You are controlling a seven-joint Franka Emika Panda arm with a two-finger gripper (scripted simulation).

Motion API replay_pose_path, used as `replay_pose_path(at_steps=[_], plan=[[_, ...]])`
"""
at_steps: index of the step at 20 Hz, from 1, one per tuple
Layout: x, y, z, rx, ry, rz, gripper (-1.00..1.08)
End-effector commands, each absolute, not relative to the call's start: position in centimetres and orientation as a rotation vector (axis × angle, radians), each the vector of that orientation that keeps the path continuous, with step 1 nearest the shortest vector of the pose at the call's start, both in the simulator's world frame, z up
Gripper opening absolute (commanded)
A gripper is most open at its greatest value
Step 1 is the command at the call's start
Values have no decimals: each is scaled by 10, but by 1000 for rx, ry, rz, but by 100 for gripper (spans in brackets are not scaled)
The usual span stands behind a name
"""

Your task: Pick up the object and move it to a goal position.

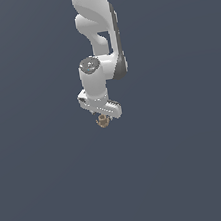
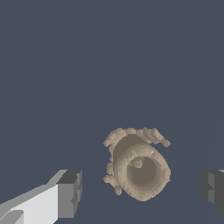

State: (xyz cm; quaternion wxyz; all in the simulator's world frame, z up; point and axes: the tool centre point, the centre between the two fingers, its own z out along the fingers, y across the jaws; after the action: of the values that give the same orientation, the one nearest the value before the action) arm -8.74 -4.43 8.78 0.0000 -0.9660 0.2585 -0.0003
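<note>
One arm (image 1: 97, 28), one gripper (image 2: 142, 188), fingers (image 2: 70, 192) spread apart, gripping nothing. One tan object (image 2: 138, 166) between the two pads, touching neither; just beneath the gripper head in the exterior view.

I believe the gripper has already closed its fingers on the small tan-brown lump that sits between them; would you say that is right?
Not quite. The tan-brown lump does sit between the fingers, but the gripper is open: the wrist view shows clear gaps on both sides of the lump, neither finger touching it. The exterior view only shows the lump just beneath the gripper head.
</note>
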Motion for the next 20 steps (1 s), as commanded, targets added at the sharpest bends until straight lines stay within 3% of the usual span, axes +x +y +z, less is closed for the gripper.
replay_pose_path(at_steps=[1, 11, 12, 20], plan=[[-88, -44, 77, -3035, 814, 0, 100], [-88, -44, 48, -3033, 818, 0, 100], [-88, -44, 48, -3033, 818, 0, -100], [-88, -44, 48, -3033, 818, 0, -100]])
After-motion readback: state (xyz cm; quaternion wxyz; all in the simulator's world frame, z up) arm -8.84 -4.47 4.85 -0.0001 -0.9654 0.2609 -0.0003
